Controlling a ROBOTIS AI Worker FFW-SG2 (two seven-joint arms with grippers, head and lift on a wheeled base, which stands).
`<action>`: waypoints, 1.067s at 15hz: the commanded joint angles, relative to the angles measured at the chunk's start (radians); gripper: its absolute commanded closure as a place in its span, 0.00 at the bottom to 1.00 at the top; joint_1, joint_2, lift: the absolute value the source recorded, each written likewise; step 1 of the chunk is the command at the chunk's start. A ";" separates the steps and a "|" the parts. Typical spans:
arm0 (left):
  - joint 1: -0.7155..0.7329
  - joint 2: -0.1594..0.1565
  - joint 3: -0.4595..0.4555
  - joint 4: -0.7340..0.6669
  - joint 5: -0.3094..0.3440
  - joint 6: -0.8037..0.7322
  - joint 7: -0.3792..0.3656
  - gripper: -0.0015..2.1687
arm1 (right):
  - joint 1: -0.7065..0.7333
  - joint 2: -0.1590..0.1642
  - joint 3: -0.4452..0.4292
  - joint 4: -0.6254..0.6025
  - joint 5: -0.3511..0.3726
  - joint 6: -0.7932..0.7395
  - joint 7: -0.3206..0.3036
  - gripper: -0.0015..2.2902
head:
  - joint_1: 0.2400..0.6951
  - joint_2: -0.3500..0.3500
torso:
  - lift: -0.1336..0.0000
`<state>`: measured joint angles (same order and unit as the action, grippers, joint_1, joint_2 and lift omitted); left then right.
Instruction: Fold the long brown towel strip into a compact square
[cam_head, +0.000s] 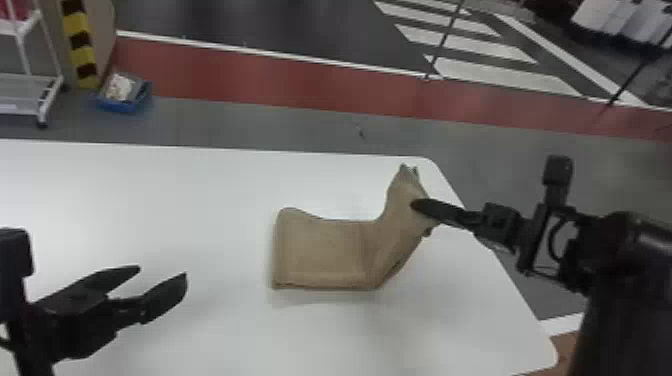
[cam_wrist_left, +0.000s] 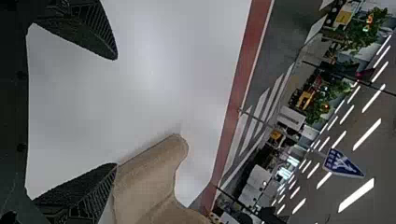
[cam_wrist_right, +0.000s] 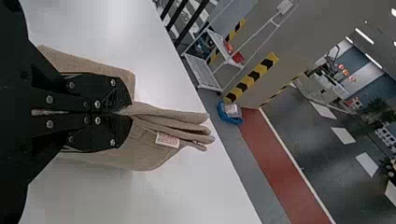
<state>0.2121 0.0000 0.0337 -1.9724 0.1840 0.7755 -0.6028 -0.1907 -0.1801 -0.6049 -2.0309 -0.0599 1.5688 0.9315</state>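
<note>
- You find the brown towel strip (cam_head: 325, 255) on the white table (cam_head: 150, 210), near the table's right edge. Its left part lies flat; its right part is drawn up and gathered.
- Read the right gripper (cam_head: 415, 204) as pinching the gathered end of the brown towel strip. In the head view, one finger covers the cloth at the grip, and you cannot make out the opposite finger clearly.
- In the right wrist view, you see the fingers of the right gripper (cam_wrist_right: 122, 113) pressed close on the cloth. Several stacked layers project past the fingertips; the part between the fingers is hidden, so you cannot count the layers held.
- A small white label (cam_wrist_right: 167, 139) hangs at the projecting layers; its print is too small to make out.
- Read the left gripper (cam_head: 163, 271) as empty, fingers spread wide, at the left of the brown towel strip and well apart from it. Its arm is cut off by the head view's edge.
- In the left wrist view, the towel runs off the edge, and one finger of the left gripper (cam_wrist_left: 116, 112) overlaps its outline.
- Beyond the table, you see a blue bin (cam_head: 122, 105) on the floor; its pale contents are too blurred to identify.
</note>
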 joint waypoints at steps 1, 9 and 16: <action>0.006 -0.003 0.008 -0.003 0.000 0.000 0.000 0.03 | -0.018 0.033 0.063 -0.022 0.003 0.003 -0.002 0.85 | 1.00 0.05 | 0.07; 0.009 -0.003 0.017 -0.002 0.002 0.000 -0.006 0.03 | 0.014 0.106 0.332 -0.049 0.158 -0.008 -0.031 0.85 | 1.00 0.25 | 0.07; 0.013 -0.003 0.032 0.000 0.003 0.000 -0.026 0.03 | 0.027 0.143 0.456 -0.029 0.249 -0.066 -0.088 0.84 | 1.00 0.32 | 0.07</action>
<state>0.2246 0.0000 0.0636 -1.9718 0.1861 0.7755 -0.6277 -0.1635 -0.0434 -0.1714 -2.0682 0.1738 1.5085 0.8489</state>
